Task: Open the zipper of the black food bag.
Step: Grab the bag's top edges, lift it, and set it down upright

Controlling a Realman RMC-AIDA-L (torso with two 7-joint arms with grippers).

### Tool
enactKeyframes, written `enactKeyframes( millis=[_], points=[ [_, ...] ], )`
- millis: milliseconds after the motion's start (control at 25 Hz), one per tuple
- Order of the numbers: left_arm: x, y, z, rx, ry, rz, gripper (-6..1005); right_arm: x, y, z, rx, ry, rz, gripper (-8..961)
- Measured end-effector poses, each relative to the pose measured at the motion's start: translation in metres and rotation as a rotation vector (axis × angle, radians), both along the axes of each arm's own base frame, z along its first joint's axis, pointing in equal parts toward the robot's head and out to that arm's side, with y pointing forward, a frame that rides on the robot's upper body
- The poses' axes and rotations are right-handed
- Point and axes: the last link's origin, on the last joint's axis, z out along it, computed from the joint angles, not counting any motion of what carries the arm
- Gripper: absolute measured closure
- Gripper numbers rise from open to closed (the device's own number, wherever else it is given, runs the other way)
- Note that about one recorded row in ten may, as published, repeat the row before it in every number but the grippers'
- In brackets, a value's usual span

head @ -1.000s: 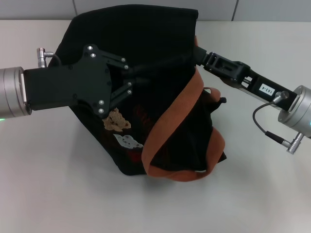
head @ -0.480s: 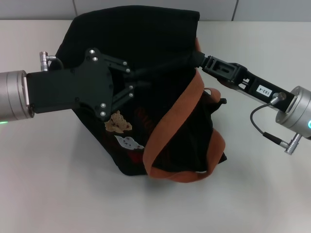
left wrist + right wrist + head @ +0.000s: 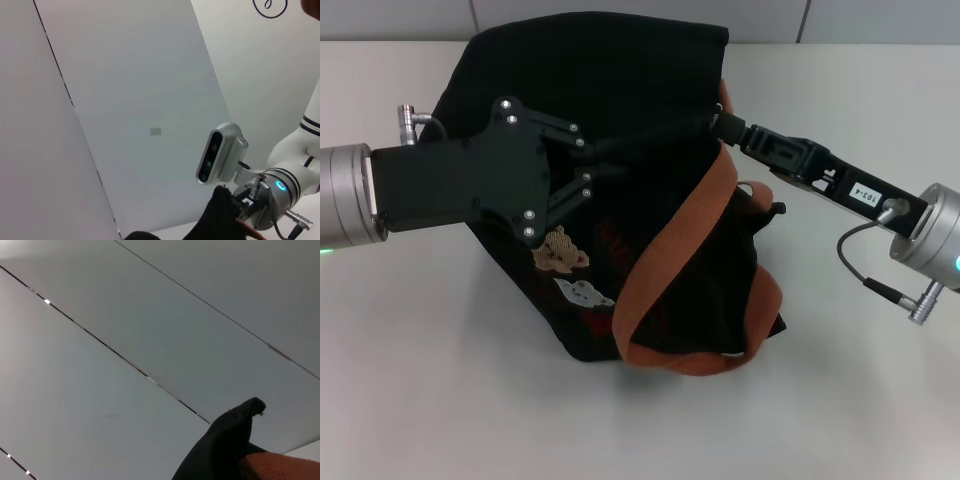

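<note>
The black food bag (image 3: 620, 200) lies slumped on the surface (image 3: 440, 400), its bear patches (image 3: 560, 250) facing me and an orange-brown strap (image 3: 670, 260) looping over the side. My left end effector (image 3: 610, 165) reaches in above the patches, my right end effector (image 3: 712, 122) from across the bag, both meeting along the top seam. I cannot tell whether either is pinched on fabric or on the zipper, which I cannot pick out against the black cloth. To do this well, I'd anchor the seam with one and draw steadily along the track with the other.
</note>
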Motion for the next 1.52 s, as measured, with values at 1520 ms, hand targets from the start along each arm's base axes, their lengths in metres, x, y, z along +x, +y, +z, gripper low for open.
enactKeyframes(
  millis=[1520],
  points=[
    [-0.005, 0.005, 0.009, 0.047, -0.033, 0.041, 905, 0.008, -0.007, 0.017, 0.195, -0.068, 0.127, 866]
  ],
)
